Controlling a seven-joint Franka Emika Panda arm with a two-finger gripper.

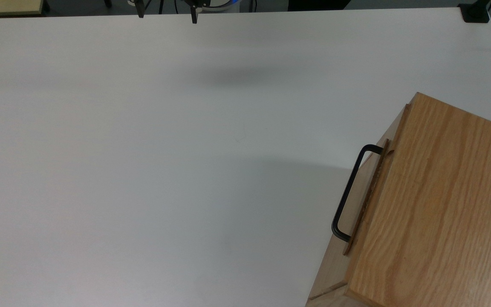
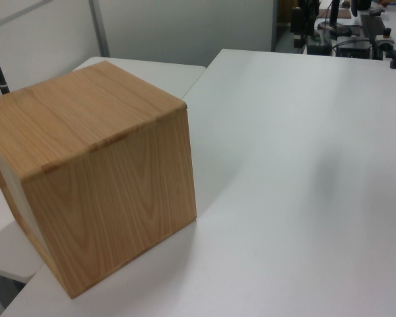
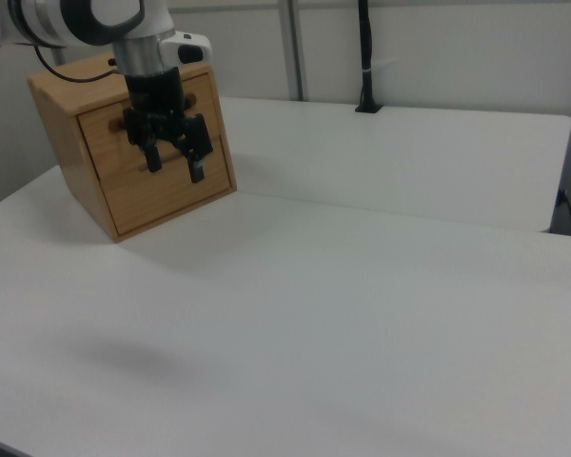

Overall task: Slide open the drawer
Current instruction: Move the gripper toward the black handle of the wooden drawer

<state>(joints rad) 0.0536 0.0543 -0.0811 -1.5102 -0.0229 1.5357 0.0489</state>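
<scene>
step: approach; drawer (image 1: 367,192) shut | gripper (image 3: 174,150) fingers spread, holding nothing, well apart from handle (image 1: 348,192) | next: reach handle, straddle, pull

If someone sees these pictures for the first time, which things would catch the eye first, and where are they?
The oak-grained cabinet stands out first, at the top view's lower right on the bare white table, with the drawer and its black handle facing the open tabletop. In the right view, the gripper hangs open above the table, in front of the cabinet.
</scene>
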